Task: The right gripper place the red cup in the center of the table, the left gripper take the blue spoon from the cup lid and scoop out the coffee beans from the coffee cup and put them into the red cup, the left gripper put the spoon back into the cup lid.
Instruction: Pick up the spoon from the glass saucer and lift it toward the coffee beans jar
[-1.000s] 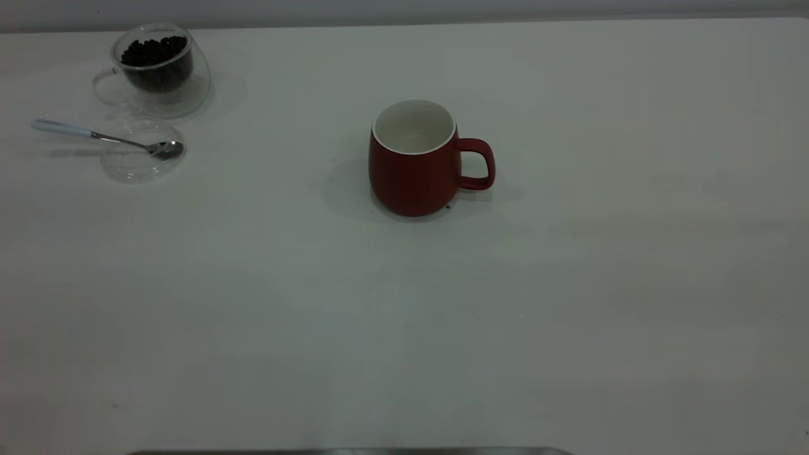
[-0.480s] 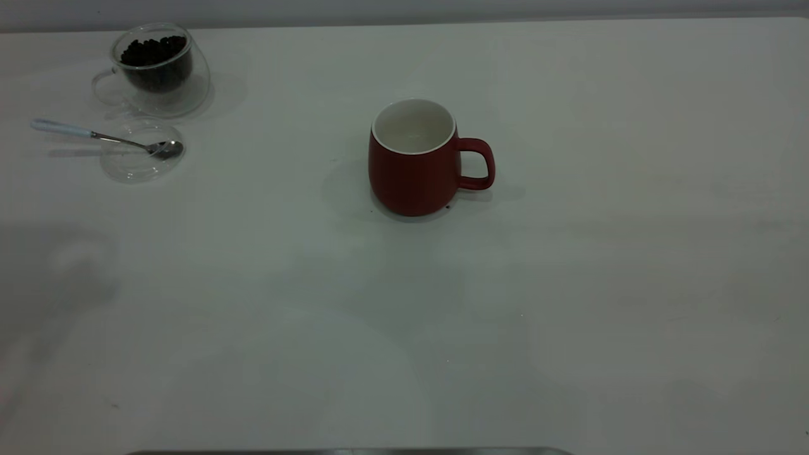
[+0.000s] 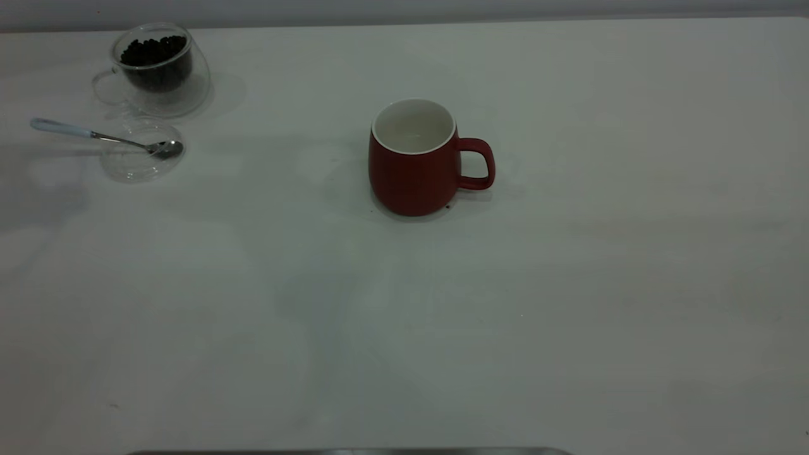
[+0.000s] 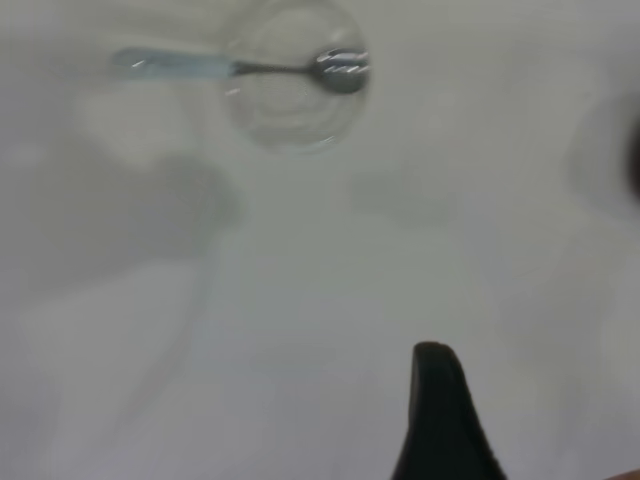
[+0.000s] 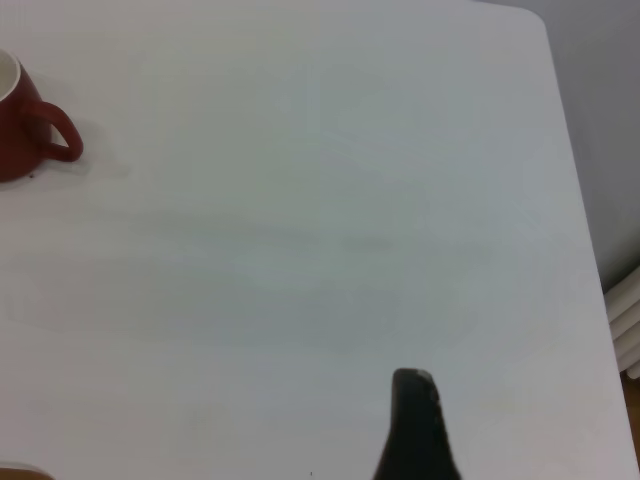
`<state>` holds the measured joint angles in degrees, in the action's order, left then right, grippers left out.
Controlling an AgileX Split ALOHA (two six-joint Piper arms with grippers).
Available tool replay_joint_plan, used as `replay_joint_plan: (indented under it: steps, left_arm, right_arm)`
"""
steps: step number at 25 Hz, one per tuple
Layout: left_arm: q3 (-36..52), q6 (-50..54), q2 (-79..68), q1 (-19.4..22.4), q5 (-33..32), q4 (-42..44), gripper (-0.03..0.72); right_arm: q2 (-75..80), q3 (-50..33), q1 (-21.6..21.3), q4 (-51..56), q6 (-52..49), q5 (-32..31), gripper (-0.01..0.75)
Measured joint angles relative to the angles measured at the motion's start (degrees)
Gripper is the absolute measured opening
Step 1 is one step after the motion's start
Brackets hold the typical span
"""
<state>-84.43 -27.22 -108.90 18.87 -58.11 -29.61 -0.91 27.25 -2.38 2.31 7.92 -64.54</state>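
Left claw (image 4: 440,410): only one dark finger is showing in its wrist view, hanging above bare worktop (image 3: 569,284) short of the spoon; I cannot tell whether the claw is spread or pressed together.
Right claw (image 5: 415,425): again a single dark finger is showing, over bare worktop far from the rounded corner and well apart from the mug; I cannot tell its state either.
Red cup (image 3: 414,158): it is standing upright near the middle of the worktop, handle toward the right arm's side, white inside looking empty.
Blue spoon (image 3: 101,136): it is lying across the cup lid (image 3: 140,155), metal bowl inside the disc, pale handle jutting out over the rim.
Coffee cup (image 3: 158,66): it is sitting at the far left corner just behind the lid, coffee beans (image 3: 153,52) heaped inside.
Progress: placing the mug is looking done; picking up the spoon, scooping, tipping beans in and returning the spoon are all still to come.
Hidden: neither arm is appearing in the exterior view, and whether lid and glass are touching is hard to make out.
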Motion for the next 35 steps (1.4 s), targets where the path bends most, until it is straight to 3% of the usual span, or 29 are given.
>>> replay_joint_plan:
  steps: [4,8,35]
  left_arm:
    - [-5.57,-5.43,-8.64,5.32,-2.5,-6.34,0.537]
    - [-9.71,-8.69,-15.31,7.77,-5.39,-6.67,0.537]
    - [-41.14,-11.66,-47.24,7.86,-8.57,-4.12,0.537]
  right_arm:
    - [0.0,0.0,0.0,0.0,0.0,0.0,0.59]
    - [0.0,0.0,0.0,0.0,0.0,0.0,0.59]
    - [0.0,0.0,0.0,0.0,0.0,0.0,0.59]
